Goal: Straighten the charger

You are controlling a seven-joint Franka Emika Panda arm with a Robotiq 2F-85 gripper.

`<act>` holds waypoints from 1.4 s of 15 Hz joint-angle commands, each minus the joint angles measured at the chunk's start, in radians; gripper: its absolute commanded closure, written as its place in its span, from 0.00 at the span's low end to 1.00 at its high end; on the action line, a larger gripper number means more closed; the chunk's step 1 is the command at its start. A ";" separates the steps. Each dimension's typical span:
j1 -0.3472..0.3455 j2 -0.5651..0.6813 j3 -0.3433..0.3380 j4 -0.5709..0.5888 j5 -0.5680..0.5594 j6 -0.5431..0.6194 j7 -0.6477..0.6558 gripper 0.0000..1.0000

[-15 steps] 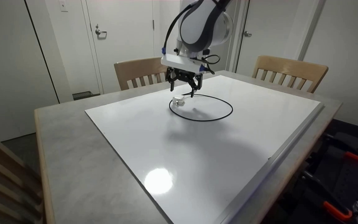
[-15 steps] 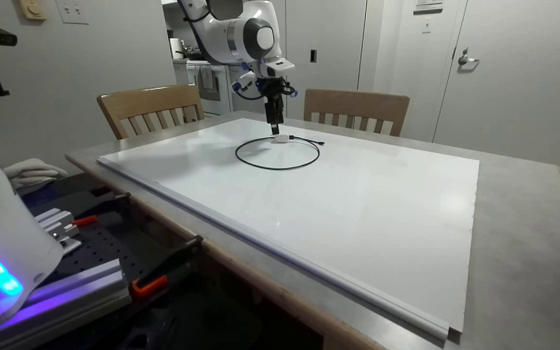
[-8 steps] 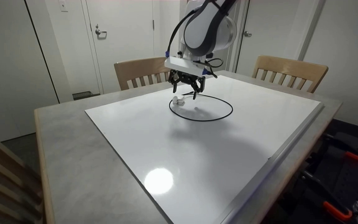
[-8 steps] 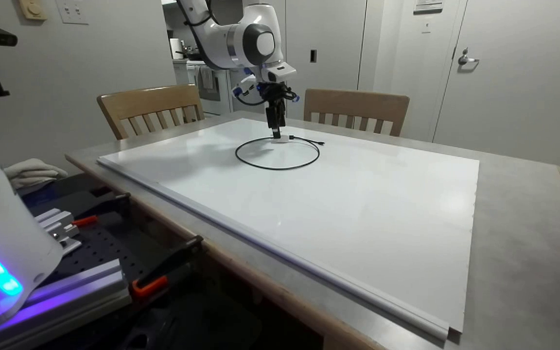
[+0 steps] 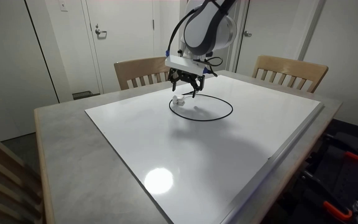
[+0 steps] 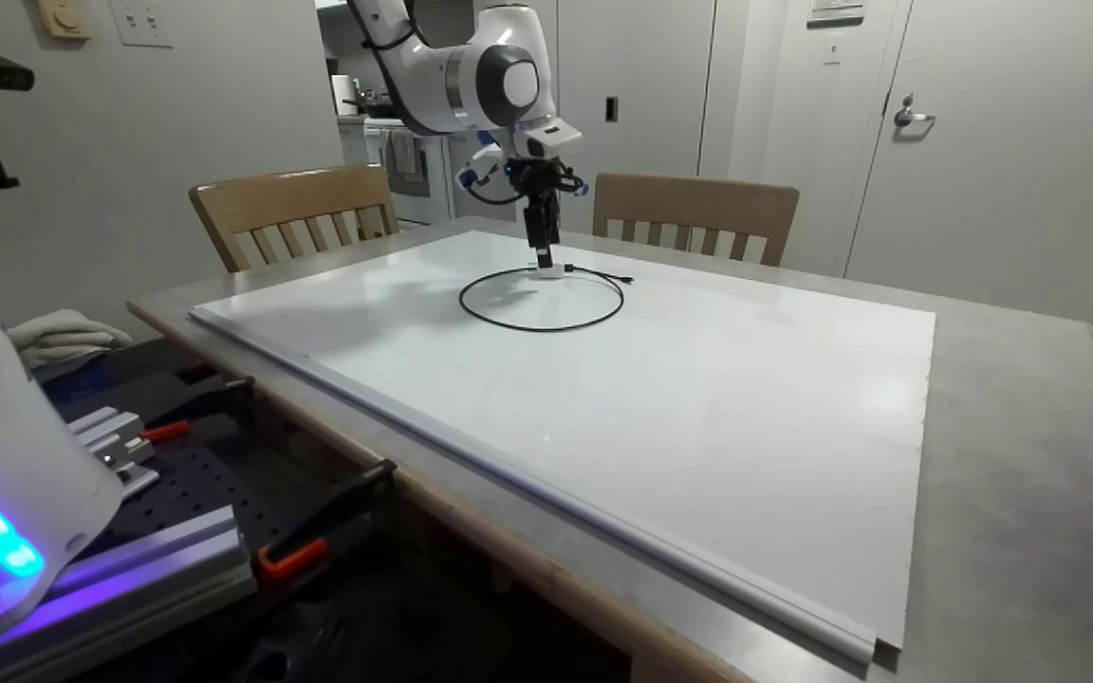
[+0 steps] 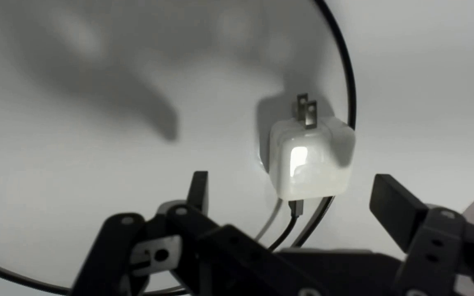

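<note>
Grey wood-edged worktop carries glossy white rect. board. Above board: black 2-finger gripper, jaws apart w/ nothing held. On board: thin black charger cable, looped, unstraightened; shiny white plastic charger cube, prob. why gripper's wide: to straddle it.

1. The charger block is smooth, glossy plastic; its prongs are shiny metal.
2. The cable looks like smooth plastic with a faint sheen.
3. The whiteboard gleams at me, slick and glossy.
4. The gripper looks mostly matt.
5. Chairs: smooth wood.
</note>
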 commanded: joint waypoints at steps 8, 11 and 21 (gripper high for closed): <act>-0.006 0.014 0.016 -0.008 0.084 0.004 -0.049 0.00; -0.002 0.024 0.006 0.002 0.083 0.001 -0.049 0.00; -0.010 0.070 0.006 0.085 0.081 -0.020 -0.070 0.00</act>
